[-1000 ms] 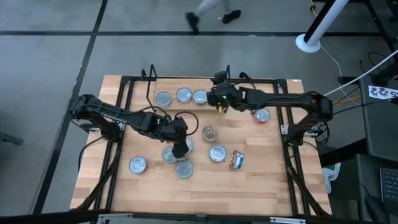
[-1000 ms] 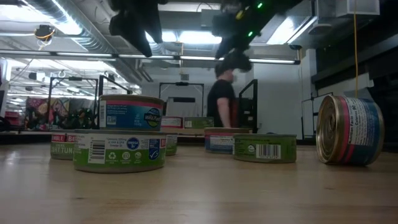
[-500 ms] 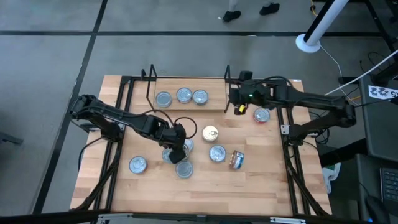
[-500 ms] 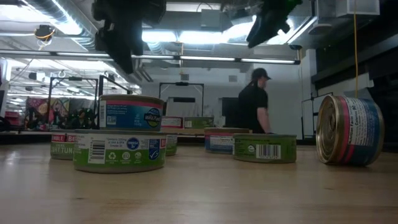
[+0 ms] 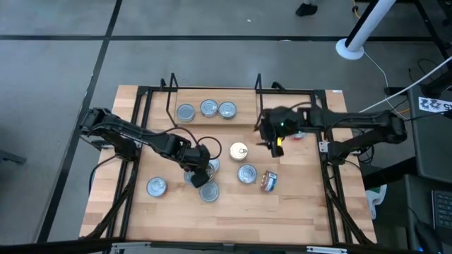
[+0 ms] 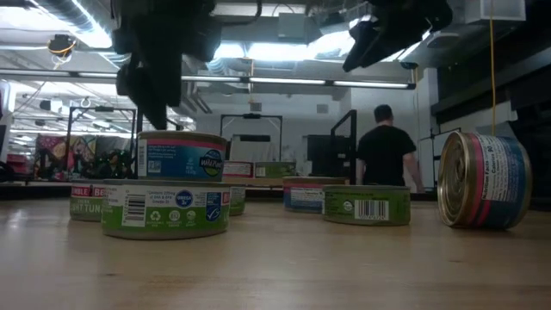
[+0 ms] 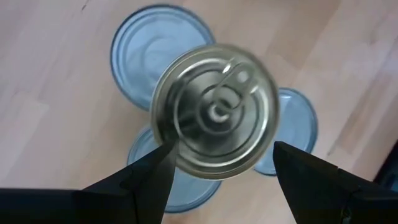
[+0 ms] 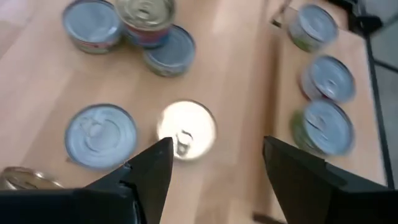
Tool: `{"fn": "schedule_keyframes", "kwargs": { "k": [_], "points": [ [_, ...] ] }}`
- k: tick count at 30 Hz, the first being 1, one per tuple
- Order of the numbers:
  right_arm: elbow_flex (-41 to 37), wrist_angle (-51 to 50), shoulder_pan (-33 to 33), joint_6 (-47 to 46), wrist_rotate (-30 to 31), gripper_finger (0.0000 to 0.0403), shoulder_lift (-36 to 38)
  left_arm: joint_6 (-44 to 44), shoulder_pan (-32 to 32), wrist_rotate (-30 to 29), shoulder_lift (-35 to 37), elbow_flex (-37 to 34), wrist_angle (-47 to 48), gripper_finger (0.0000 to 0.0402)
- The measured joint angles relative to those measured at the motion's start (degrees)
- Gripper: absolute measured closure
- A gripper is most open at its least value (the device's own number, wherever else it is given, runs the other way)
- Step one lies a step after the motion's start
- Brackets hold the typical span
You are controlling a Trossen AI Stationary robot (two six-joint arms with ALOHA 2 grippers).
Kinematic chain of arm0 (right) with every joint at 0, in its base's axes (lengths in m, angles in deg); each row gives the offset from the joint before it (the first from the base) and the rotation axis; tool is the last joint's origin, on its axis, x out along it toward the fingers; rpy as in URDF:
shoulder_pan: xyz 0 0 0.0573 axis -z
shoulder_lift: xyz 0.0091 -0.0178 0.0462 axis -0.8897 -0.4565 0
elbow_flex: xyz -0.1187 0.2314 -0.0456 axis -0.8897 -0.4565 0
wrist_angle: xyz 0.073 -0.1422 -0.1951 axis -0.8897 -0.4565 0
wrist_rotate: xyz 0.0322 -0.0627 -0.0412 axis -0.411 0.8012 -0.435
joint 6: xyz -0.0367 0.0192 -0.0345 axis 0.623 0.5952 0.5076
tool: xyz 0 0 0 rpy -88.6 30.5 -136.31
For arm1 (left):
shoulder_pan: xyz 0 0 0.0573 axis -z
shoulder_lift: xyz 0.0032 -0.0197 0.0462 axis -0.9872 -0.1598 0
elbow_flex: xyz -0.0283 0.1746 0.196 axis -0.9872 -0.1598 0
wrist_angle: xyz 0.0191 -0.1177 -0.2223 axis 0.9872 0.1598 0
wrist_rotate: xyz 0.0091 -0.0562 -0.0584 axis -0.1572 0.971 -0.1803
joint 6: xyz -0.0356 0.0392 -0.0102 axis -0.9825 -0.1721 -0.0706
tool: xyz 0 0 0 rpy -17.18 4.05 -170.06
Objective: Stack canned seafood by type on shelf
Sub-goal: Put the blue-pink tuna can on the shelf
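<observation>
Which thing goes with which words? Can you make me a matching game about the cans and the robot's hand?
Things:
1. gold-lidded can
2. blue-labelled can
3. red-and-blue can
4. left gripper

Words:
A. tipped over, standing on its rim
B. stacked on top of a green can
C. open, hovering over the stacked cans
D. standing flat and alone on the table

Pairs: 1-D, 2-B, 3-A, 4-C
</observation>
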Motion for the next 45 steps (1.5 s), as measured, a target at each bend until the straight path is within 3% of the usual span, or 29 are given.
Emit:
{"fn": "schedule_keyframes", "kwargs": {
  "k": [12, 26, 36, 45],
  "points": [
    [-11.6, 24.0, -9.1, 0.3, -1.9, 0.0155, -0.3, -1.3, -1.6, 0.0, 0.0, -0.8, 0.6, 0.0139],
    [-12.7, 26.5, -9.9, 1.6, -3.0, 0.0155, -9.5, -5.7, -5.2, 0.0, 0.0, -0.9, 0.6, 0.0142],
    [-12.7, 37.0, -9.9, 1.5, -6.1, 0.0155, -16.6, -5.5, -5.9, 0.0, 0.0, -0.9, 0.7, 0.0207],
    [-12.7, 39.7, -9.9, 1.5, -7.1, 0.0155, -18.7, -4.9, -5.9, 0.0, -0.2, -0.9, 2.5, 0.0226]
  ]
}}
